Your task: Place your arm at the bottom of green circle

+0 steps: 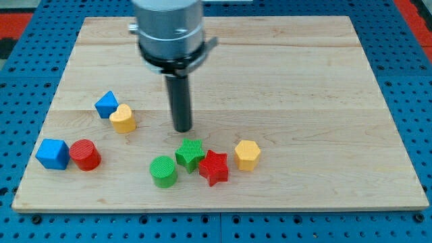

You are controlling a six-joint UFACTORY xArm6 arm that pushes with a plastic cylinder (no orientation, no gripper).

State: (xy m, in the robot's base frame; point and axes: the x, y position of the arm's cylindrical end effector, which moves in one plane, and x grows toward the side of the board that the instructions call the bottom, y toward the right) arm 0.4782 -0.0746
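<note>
The bench (324, 81), a pale wooden board on a blue pegboard, carried all the blocks along its lower half, with the upper half bare. The arm's grey housing (169, 30) hung over the board at about twelve o'clock, and from it the rod (181, 94) came straight down. There were no jaws on this arm, so nothing was gripped; it could only push.

My tip (183, 129) rested on bare wood, just above the green star (190, 153) and apart from it. The green circle (163, 171), the task's block, sat at seven o'clock from my tip, touching or nearly touching the star's lower left. The red star (214, 167) lay against the green star at four o'clock, with the yellow hexagon (247, 154) just beyond.

Far off at nine o'clock sat the blue cube (52, 153) beside the red cylinder (85, 154); above them a small blue block (106, 104) touched a yellow one (123, 117).

Since the goal spot lay at six o'clock of the circle, my tip probably needed to swing round its left to avoid shoving the cluster.
</note>
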